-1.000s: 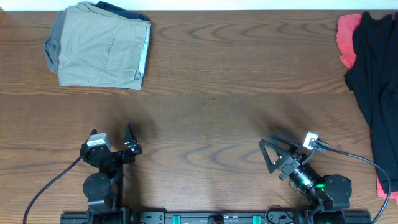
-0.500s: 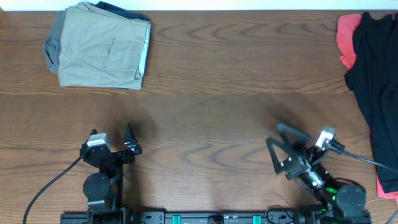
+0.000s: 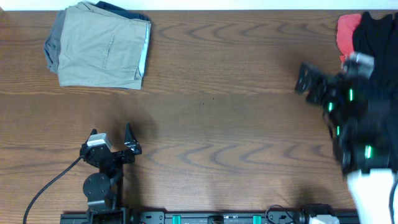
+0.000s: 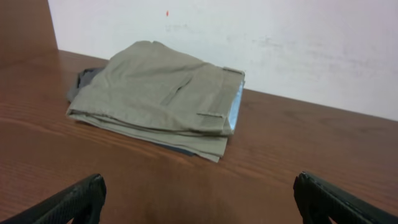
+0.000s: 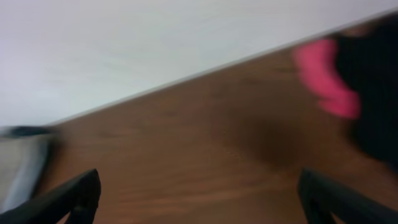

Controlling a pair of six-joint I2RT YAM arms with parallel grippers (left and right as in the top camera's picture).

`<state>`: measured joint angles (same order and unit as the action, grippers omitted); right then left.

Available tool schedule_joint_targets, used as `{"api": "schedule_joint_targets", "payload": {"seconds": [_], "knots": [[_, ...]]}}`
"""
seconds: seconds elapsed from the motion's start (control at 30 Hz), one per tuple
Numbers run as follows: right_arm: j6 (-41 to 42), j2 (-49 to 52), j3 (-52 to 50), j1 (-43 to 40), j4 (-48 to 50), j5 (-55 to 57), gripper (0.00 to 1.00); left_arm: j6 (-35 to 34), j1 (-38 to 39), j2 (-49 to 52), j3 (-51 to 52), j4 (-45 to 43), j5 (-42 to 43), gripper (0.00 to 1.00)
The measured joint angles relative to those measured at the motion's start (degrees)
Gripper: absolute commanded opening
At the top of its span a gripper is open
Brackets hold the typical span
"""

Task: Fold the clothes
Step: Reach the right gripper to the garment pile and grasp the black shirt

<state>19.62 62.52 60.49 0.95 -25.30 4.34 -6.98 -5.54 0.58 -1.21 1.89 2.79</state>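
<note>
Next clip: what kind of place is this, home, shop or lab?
Likely a robotics lab bench: a wood-grain table against a plain white wall, left arm and right arm based at its near edge, a folded khaki garment and black garment staged at the far corners.

A folded khaki-beige fabric garment [image 3: 99, 46] lies at the far-left corner of the brown wooden table [image 3: 211, 112]. A crumpled coral-red top [image 3: 347, 30] lies at its far-right corner.
</note>
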Motion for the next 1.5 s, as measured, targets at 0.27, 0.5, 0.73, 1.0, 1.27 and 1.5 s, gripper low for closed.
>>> {"api": "schedule_joint_targets", "payload": {"seconds": [0.27,0.5,0.73,1.0,1.27,1.5], "knots": [[-8.13,34.01,33.62,-9.99,-19.65,8.02,0.99,-0.02,0.0,0.0,-0.02,0.0,0.02,0.98],[-13.22,50.51,48.61,-17.27,-21.16,8.94,0.99,0.0,0.0,0.0,-0.02,0.02,0.02,0.98],[-20.92,61.44,56.26,-20.72,-19.85,9.55,0.99,0.0,0.0,0.0,-0.02,0.02,0.02,0.98],[-25.05,74.27,61.4,-22.36,-18.05,9.66,0.89,0.0,0.0,0.0,-0.02,0.02,0.02,0.98],[-26.47,79.62,61.46,-23.02,-13.16,9.68,0.5,-0.02,0.0,0.0,-0.02,0.02,0.02,0.98],[-26.03,81.46,61.72,-23.02,-11.96,9.6,0.38,0.0,0.0,0.0,-0.02,0.02,0.02,0.98]]}}
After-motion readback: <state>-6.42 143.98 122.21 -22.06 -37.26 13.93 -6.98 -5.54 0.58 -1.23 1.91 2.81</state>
